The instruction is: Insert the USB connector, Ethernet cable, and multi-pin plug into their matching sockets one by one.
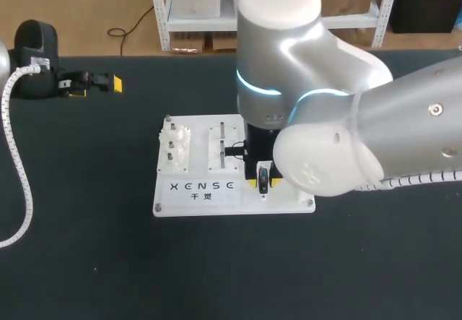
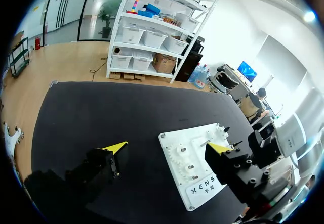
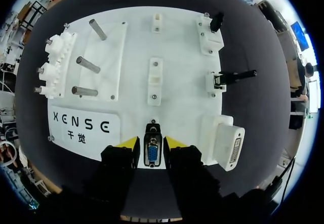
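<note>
The white practice board (image 1: 216, 193) (image 3: 177, 47) lies mid-table. At its near edge stands a black multi-pin plug (image 3: 152, 150) (image 1: 263, 180) with a blue face. My right gripper (image 3: 151, 144) is over it, and a yellow-tipped finger stands at each of its sides. A white multi-pin socket block (image 3: 230, 145) sits just beside it. A small black connector (image 3: 216, 21) and a black plug with a cable stub (image 3: 234, 76) sit at white holders along that same side of the board. My left gripper (image 2: 167, 146) (image 1: 94, 83) rests open and empty at the table's far left.
White gears on pegs (image 1: 177, 146) (image 3: 53, 64) and three metal pins (image 3: 86, 64) occupy the board's left part. My right arm's bulky elbow (image 1: 325, 154) covers the board's right half in the head view. A white ribbed hose (image 1: 18, 168) curves along the left edge.
</note>
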Robot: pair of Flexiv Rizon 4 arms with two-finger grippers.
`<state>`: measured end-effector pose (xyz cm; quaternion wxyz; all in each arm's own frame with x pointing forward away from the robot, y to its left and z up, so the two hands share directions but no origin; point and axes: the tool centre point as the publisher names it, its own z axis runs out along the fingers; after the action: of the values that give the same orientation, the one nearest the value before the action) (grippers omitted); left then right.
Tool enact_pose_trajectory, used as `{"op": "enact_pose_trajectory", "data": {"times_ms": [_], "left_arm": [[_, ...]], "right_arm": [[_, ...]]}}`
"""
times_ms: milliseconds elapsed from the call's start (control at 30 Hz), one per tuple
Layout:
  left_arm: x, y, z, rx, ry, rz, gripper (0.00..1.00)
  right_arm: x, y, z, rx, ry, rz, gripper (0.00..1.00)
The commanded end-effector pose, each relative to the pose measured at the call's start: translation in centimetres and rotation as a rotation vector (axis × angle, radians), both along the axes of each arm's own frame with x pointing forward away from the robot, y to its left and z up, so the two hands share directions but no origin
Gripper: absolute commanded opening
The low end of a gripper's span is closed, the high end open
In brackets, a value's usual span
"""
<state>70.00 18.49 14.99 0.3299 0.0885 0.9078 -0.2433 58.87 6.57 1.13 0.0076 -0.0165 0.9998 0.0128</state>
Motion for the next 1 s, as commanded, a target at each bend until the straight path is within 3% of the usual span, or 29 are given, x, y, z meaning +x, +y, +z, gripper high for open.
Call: {"op": "enact_pose_trajectory", "data": {"times_ms": [33, 600, 867, 1000], "left_arm": [[0.0, 0.0, 0.0, 0.0, 0.0, 0.0, 1.0], [0.0, 0.0, 0.0, 0.0, 0.0, 0.0, 1.0], [0.0, 0.0, 0.0, 0.0, 0.0, 0.0, 1.0], [0.0, 0.0, 0.0, 0.0, 0.0, 0.0, 1.0]], "right_arm": [[0.24, -0.24, -0.11, 0.004, 0.005, -0.006, 0.28], [0.25, -0.2, -0.25, 0.002, 0.011, -0.007, 0.11], [0.35, -0.14, -0.24, -0.029, 0.007, 0.001, 0.09], [0.4, -0.2, -0.19, -0.026, 0.005, -0.001, 0.0]]}}
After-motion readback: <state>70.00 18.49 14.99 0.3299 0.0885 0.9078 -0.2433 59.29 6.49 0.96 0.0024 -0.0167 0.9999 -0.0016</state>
